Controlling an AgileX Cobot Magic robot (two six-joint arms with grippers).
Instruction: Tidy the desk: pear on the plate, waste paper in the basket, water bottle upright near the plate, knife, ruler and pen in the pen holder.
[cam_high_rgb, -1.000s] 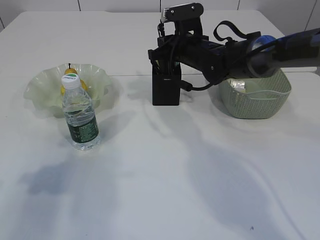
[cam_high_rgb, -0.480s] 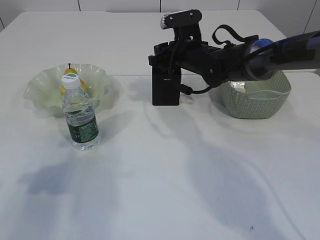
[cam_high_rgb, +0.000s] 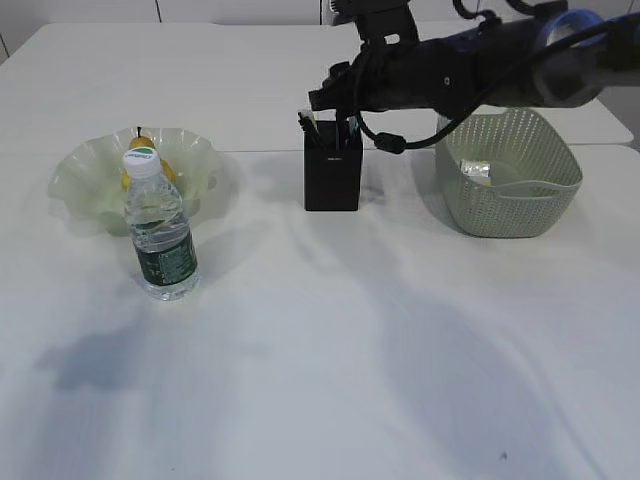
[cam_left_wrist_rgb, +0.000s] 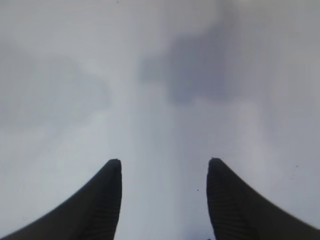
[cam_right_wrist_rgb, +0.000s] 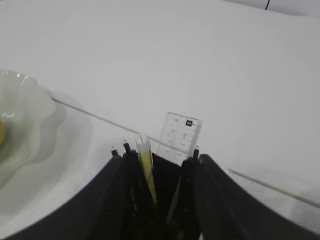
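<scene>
We find the right gripper above the pen holder, jaws parted and holding nothing. Directly below and between its fingers stand the ruler and a yellow-bodied tool, upright in the holder, so we judge that deposit made. The left gripper hangs parted over bare desk, empty. Well off to the right gripper's side, the pear lies in the plate, the water bottle upright beside it; paper sits in the basket.
</scene>
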